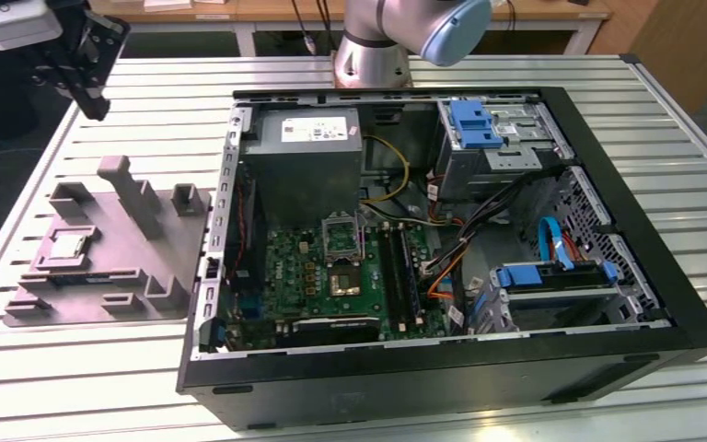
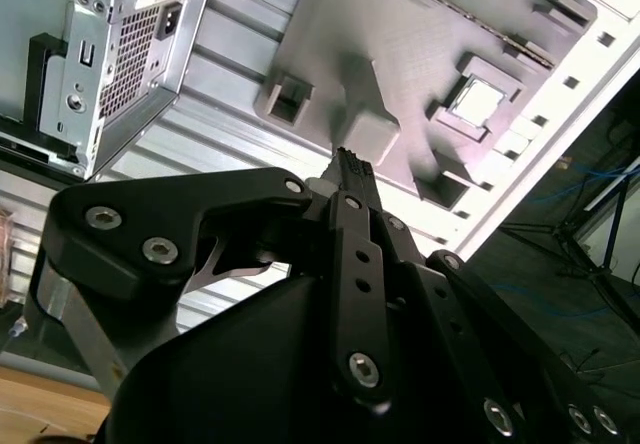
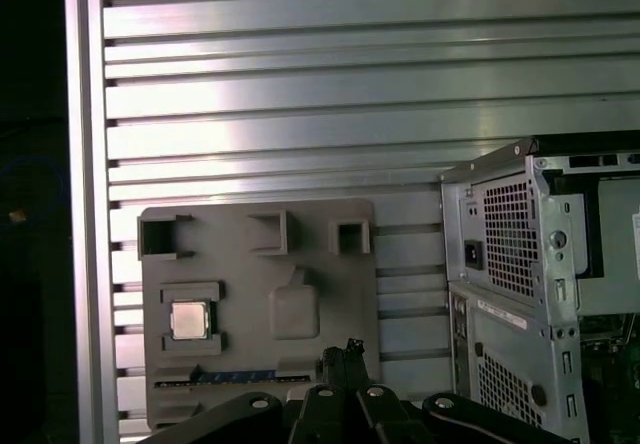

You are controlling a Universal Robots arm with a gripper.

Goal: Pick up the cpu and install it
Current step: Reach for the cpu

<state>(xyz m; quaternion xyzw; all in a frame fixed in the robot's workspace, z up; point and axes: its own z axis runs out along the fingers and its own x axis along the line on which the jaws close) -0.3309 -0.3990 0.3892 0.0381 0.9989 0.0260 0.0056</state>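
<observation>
**A:** Where is the cpu?

**B:** In my first wrist view it lies flat, silvery top up, in a square pocket of the grey tray. The tray rests on the slatted surface, beside the open case.

**A:** Fingers?

**B:** In the second wrist view my fingers are closed tip to tip with nothing between them. They hang well above the tray, apart from the cpu.

**A:** Handling?

**B:** I judge it light, thin and stiff. The smooth metal lid is probably slippery and the underside fragile. The pocket rim looks notched at two opposite sides, so I would grip the chip's opposite edges there, lightly and level.
</observation>
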